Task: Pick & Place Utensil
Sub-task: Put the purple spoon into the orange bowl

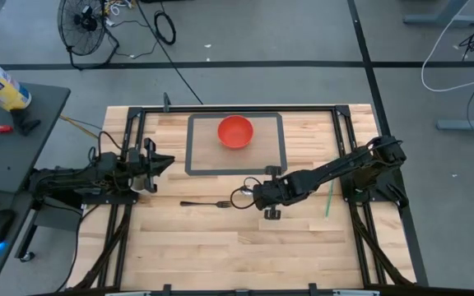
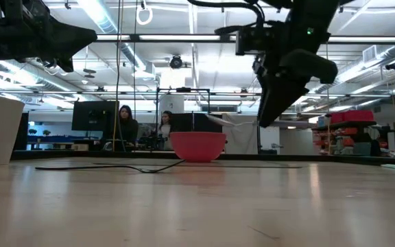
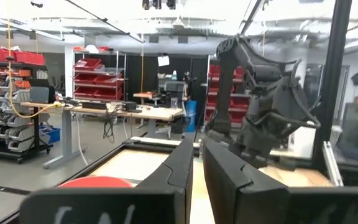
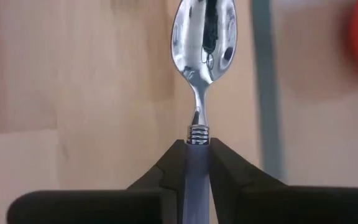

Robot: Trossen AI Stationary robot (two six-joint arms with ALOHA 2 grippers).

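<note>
Protruding from right gripper (image 4: 197, 163): spoon (image 4: 202, 37) (seemingly lifted)

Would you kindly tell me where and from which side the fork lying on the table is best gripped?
Grip the fork mid-handle, coming straight down from above: it lies flat on the table, its thin handle clear on both sides, so a pincer can straddle it.

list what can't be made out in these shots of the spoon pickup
- Spoon handle: right wrist view, hidden inside the right claw.
- Bowl: left wrist view, mostly hidden behind the left claw.
- Spoon: low view, blurred beside the dark claw.
</note>
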